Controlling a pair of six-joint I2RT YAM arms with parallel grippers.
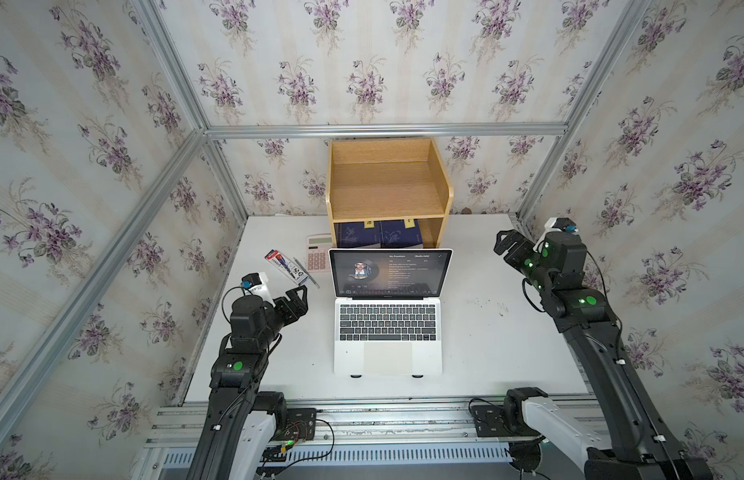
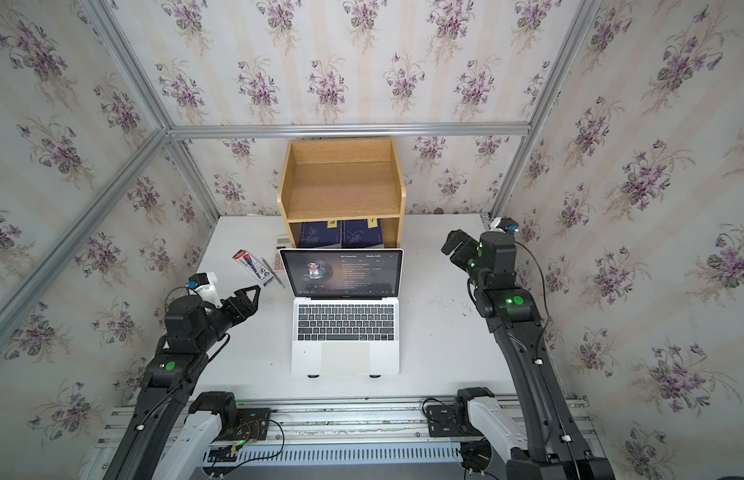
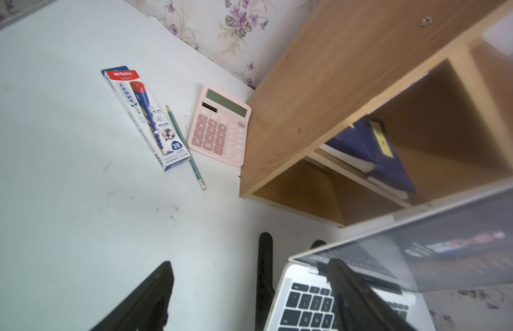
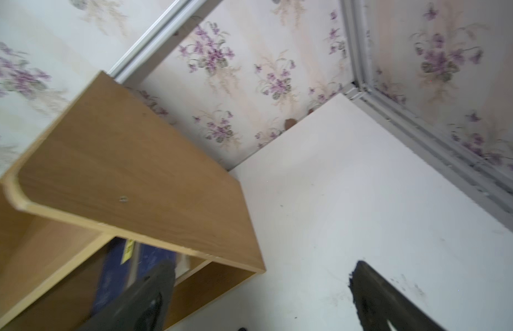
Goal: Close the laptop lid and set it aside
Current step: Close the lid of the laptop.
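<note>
- While it carries everything else, the white desk [image 1: 507, 340] fills the middle of both top views.
- Against the back wall stands a wooden shelf unit [image 1: 387, 187], open-topped above. Its lower compartment holds two dark blue books [image 1: 378, 235] side by side.
- Just in front of the shelf unit, in the middle of the desk, sits the laptop [image 1: 387, 332], with its keyboard half toward the robot's base. Two dark feet of a stand [image 1: 356, 376] show under its front edge.
- The laptop lid [image 1: 390, 272] stands open, nearly upright, its screen lit with a dark page showing a portrait and lines of text.
- The left claw [image 1: 299, 293] hovers over the desk just beside the laptop's left side, about level with the hinge. In the left wrist view its fingers [image 3: 152, 295] are spread with nothing between them, released.
- The right claw [image 1: 502, 244] hangs above the desk's right part, well apart from the lid. The right wrist view shows its fingers [image 4: 375, 298] wide apart, grasping nothing.
- A pink calculator [image 1: 316, 255] lies beside the shelf unit's left wall, behind the lid's left corner.
- A red, white and blue pencil box [image 1: 285, 266] lies left of the calculator.
- A green pencil [image 3: 185, 146] lies between them, alongside the box.
</note>
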